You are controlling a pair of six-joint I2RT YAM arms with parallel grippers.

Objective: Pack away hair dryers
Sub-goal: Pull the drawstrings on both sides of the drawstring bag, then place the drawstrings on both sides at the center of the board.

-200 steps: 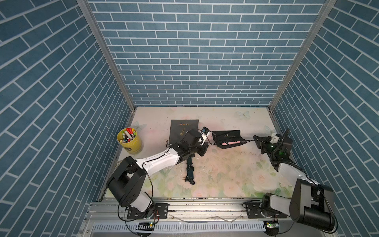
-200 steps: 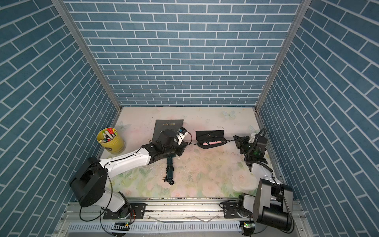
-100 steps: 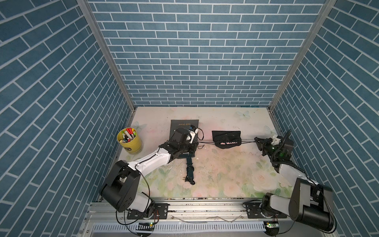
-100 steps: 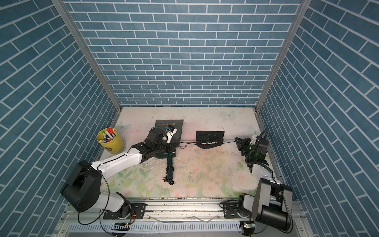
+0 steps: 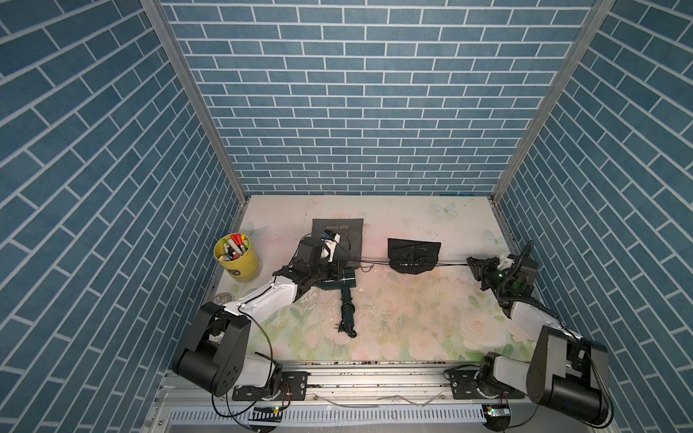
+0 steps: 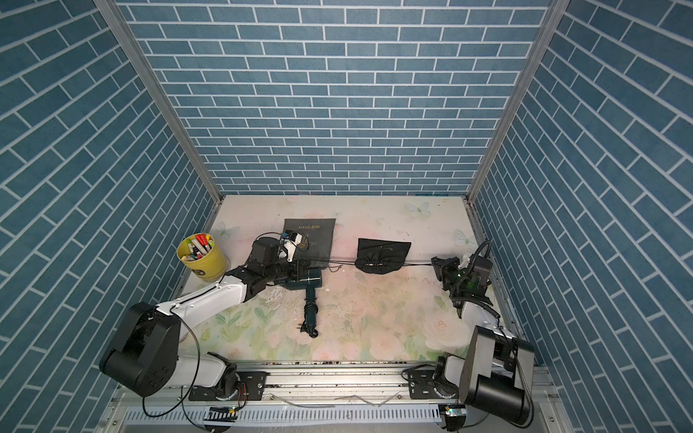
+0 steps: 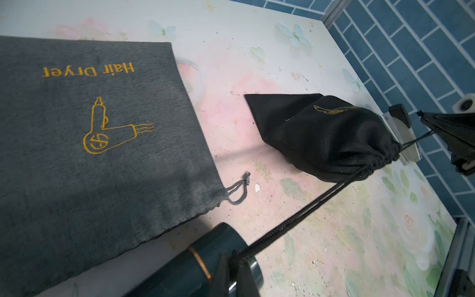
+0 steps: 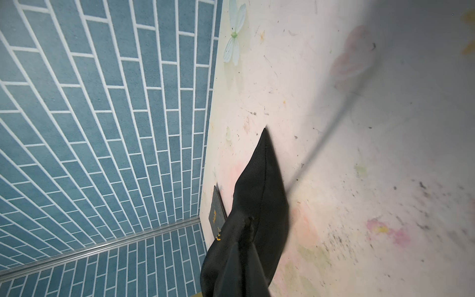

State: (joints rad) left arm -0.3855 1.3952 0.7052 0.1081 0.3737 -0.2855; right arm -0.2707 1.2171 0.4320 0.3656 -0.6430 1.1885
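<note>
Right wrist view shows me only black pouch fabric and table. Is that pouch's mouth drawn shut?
Observer: Yes. In both top views the black pouch has its mouth gathered tight.
Operator: What is pulling on the far side?
Observer: The left gripper is shut on the drawstring, which runs taut to the pouch.
Operator: Where is the teal dryer?
Observer: The teal hair dryer lies on the table, outside both pouches, next to the flat grey pouch.
</note>
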